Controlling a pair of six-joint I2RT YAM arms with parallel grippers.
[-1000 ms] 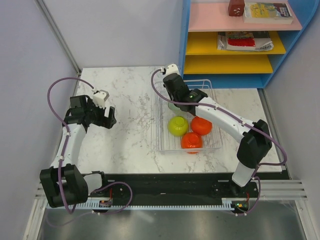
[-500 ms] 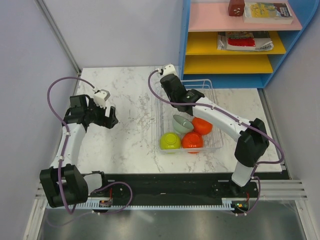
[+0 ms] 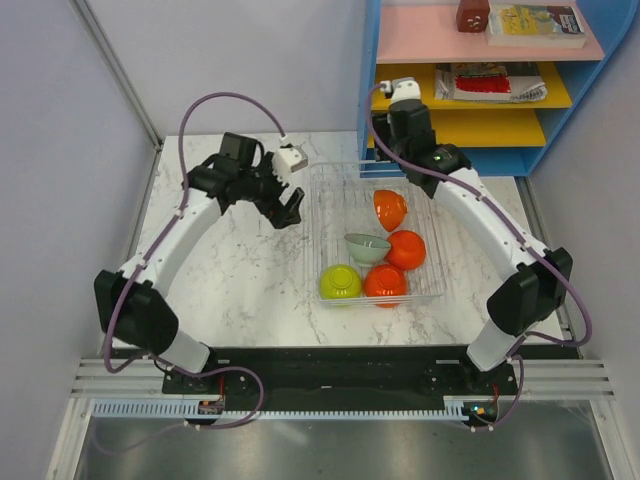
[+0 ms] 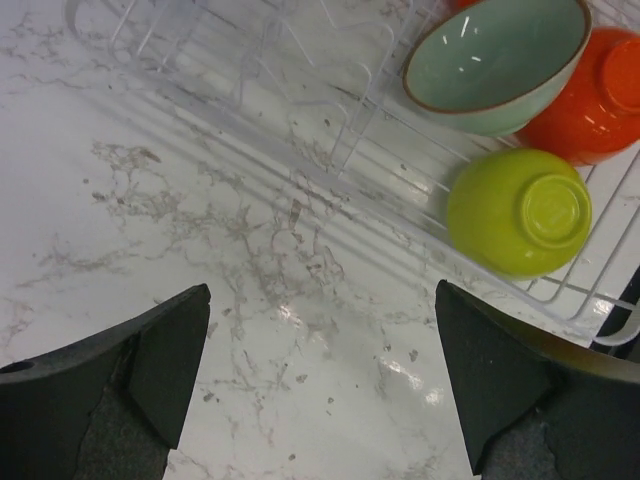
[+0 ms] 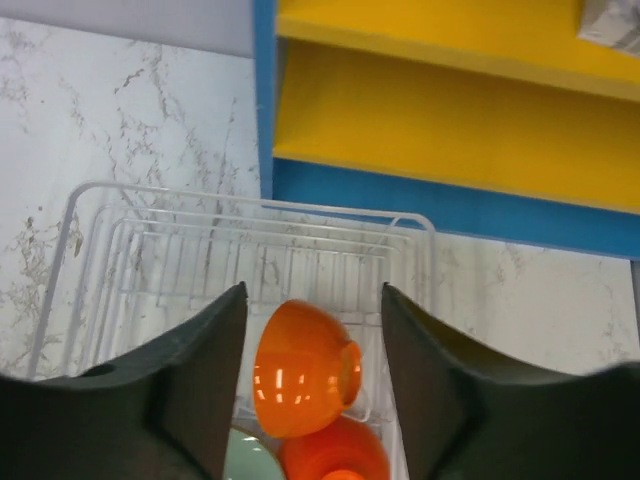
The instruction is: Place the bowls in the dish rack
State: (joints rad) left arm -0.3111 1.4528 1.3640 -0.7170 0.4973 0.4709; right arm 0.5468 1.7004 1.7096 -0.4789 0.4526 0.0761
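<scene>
Marble table (image 3: 250, 270): left gripper (image 4: 320, 300), right gripper (image 5: 312, 292) both released; sage bowl (image 4: 490, 60) overlaps orange bowl (image 4: 600, 90).

Robotics lab: a test cell dressed as a kitchen corner. Grounds: two arms (image 3: 190, 225) are bolted to a black rail (image 3: 330, 380) at the near edge of a marble-patterned surface (image 3: 240, 270). Purple cables (image 3: 215, 100) run exposed. Plain grey partition walls (image 3: 60, 120) close it in. The props are domestic: a wire rack (image 3: 345, 190) with bowls (image 3: 340, 282), and a blue shelf unit (image 3: 450, 162) holding books (image 3: 535, 25).
</scene>
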